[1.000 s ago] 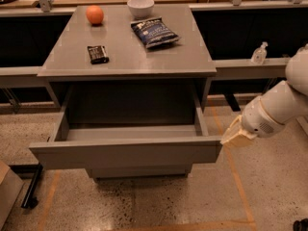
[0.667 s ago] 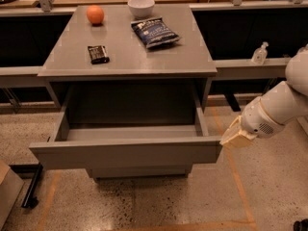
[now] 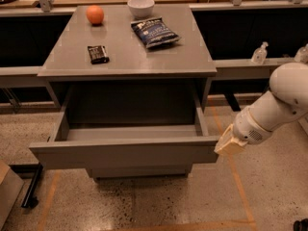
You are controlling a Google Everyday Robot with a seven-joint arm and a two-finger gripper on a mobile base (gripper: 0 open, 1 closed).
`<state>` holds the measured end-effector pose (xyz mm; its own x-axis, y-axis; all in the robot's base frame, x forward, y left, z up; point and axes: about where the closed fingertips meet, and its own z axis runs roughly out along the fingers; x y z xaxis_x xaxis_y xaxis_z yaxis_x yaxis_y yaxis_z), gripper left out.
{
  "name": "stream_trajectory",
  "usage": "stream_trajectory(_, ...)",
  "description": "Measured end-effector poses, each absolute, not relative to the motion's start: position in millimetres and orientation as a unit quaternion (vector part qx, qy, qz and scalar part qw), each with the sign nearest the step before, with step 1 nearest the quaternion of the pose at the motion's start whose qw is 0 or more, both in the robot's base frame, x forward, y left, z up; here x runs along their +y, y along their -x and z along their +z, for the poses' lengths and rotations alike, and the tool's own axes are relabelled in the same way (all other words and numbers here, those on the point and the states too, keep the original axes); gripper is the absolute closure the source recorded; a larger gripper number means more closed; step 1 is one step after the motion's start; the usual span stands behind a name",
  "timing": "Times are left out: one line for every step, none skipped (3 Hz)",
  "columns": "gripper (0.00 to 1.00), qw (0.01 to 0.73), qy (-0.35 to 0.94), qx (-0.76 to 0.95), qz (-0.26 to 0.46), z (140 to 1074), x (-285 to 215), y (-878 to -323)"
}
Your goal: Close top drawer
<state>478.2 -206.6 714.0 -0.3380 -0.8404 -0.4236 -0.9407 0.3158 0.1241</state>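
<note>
The top drawer (image 3: 125,153) of the grey cabinet stands pulled far out, a broad shallow matte grey box with a plain flat front panel. Its inside looks empty. My white arm comes in from the right. My gripper (image 3: 230,145) is at the right end of the drawer's front panel, right by its corner; I cannot tell whether it touches.
On the cabinet top (image 3: 192,57) lie an orange (image 3: 95,14), a white bowl (image 3: 141,6), a dark chip bag (image 3: 155,32) and a small dark packet (image 3: 97,54). A sanitizer bottle (image 3: 259,53) stands on a ledge at right. A cardboard box (image 3: 7,189) sits at lower left.
</note>
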Motion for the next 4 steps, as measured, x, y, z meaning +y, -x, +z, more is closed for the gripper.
stream_trajectory(1.00, 0.124, 0.549, 0.799, 0.212, 656.3, -202.7, -480.8)
stream_trajectory(1.00, 0.130, 0.555, 0.793, 0.216, 646.5, -199.0, -491.6)
stream_trajectory(1.00, 0.175, 0.576, 0.771, 0.207, 658.6, -187.4, -533.5)
stream_trajectory(0.82, 0.196, 0.580, 0.767, 0.194, 674.0, -191.4, -551.1)
